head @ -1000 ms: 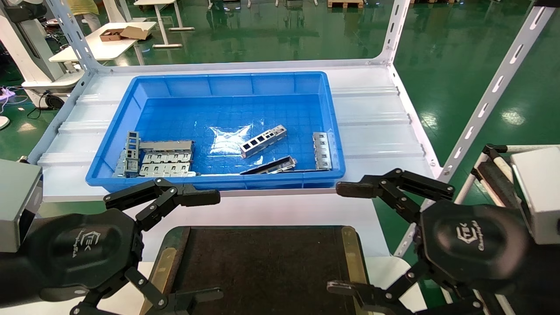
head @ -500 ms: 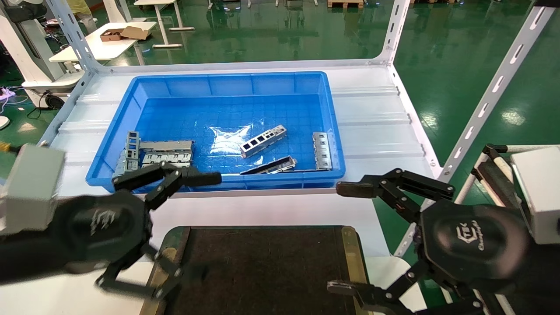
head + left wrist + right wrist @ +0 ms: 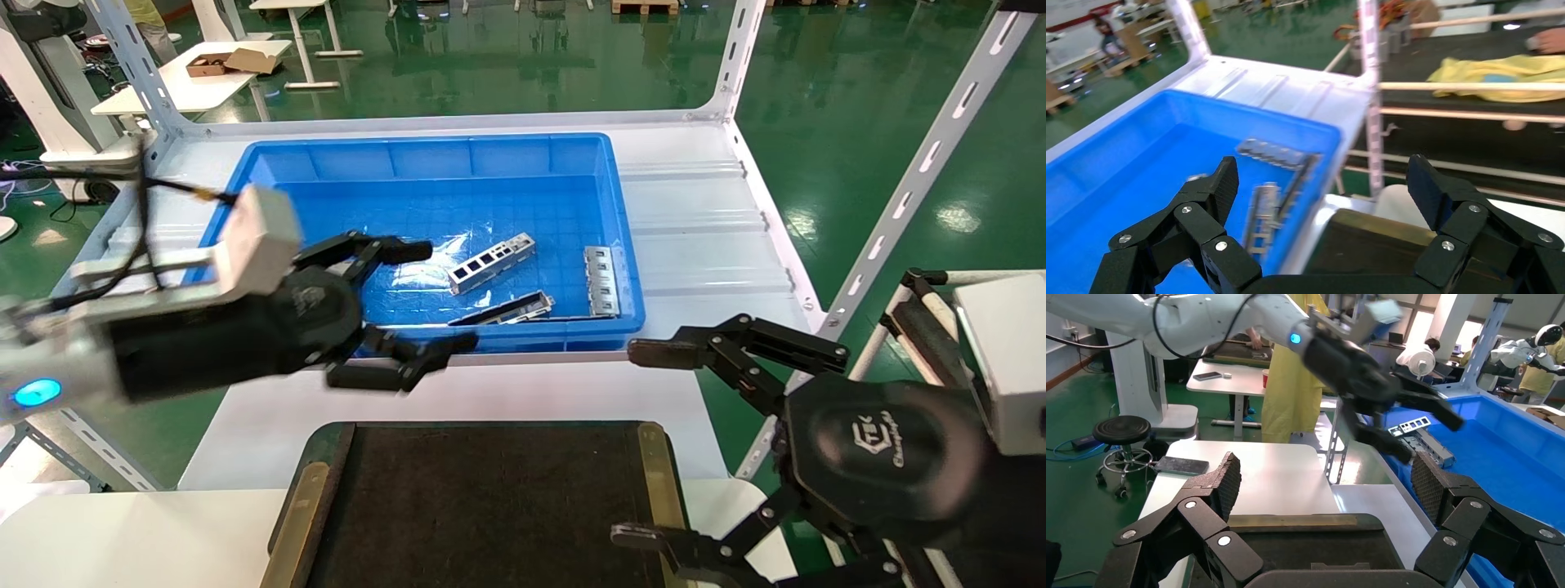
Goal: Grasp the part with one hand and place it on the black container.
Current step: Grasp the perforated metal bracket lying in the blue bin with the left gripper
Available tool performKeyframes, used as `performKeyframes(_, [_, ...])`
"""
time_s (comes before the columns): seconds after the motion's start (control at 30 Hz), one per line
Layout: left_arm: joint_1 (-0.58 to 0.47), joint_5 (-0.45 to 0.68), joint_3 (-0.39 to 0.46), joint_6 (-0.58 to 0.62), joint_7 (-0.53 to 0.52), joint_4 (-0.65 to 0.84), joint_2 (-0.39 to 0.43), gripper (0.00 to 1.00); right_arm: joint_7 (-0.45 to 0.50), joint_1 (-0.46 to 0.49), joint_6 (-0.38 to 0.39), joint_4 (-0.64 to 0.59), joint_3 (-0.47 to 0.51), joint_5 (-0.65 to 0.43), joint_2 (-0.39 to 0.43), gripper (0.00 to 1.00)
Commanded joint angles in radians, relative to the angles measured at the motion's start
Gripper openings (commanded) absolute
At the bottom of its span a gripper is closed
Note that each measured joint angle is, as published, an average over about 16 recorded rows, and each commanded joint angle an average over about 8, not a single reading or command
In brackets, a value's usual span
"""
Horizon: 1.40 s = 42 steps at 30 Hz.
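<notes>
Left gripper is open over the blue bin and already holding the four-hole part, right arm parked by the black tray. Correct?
Not quite. The left gripper is open at the blue bin's near edge, but holds nothing: the head view shows the part lying loose on the bin floor. The right gripper is parked beside the black container.

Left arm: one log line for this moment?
left end effector open, over blue bin's near rim | part in bin, ungrasped | black container bare | right end effector open, parked
</notes>
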Motion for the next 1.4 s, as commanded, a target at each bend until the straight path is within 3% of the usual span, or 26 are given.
performKeyframes(0.03, [-0.026, 0.045, 0.019, -0.034, 0.001, 0.034, 0.036, 1.0, 0.0, 0.0, 0.0, 0.0, 0.0, 0.0, 0.0, 1.0])
performKeyframes(0.73, [-0.228, 0.283, 0.13, -0.34, 0.106, 0.587, 0.415, 1.0, 0.0, 0.0, 0.0, 0.0, 0.0, 0.0, 0.0, 1.0])
performKeyframes(0.77, [-0.237, 0.287, 0.131, -0.349, 0.113, 0.615, 0.428, 1.0, 0.0, 0.0, 0.0, 0.0, 0.0, 0.0, 0.0, 0.98])
performKeyframes(0.8, [-0.246, 0.29, 0.133, -0.358, 0.119, 0.642, 0.441, 0.99, 0.0, 0.0, 0.0, 0.0, 0.0, 0.0, 0.0, 0.89])
performKeyframes(0.87, [-0.265, 0.294, 0.134, -0.372, 0.133, 0.695, 0.465, 0.82, 0.0, 0.0, 0.0, 0.0, -0.001, 0.0, 0.0, 0.64])
performKeyframes(1.03, [-0.3, 0.296, 0.135, -0.398, 0.175, 0.803, 0.509, 0.19, 0.0, 0.0, 0.0, 0.0, -0.001, 0.0, 0.0, 0.03])
performKeyframes(1.1, [-0.308, 0.291, 0.133, -0.406, 0.192, 0.836, 0.519, 0.01, 0.0, 0.0, 0.0, 0.0, -0.001, 0.0, 0.0, 0.0])
performKeyframes(1.4, [-0.325, 0.252, 0.126, -0.424, 0.249, 0.924, 0.534, 0.0, 0.0, 0.0, 0.0, 0.0, -0.001, 0.001, 0.0, 0.0])
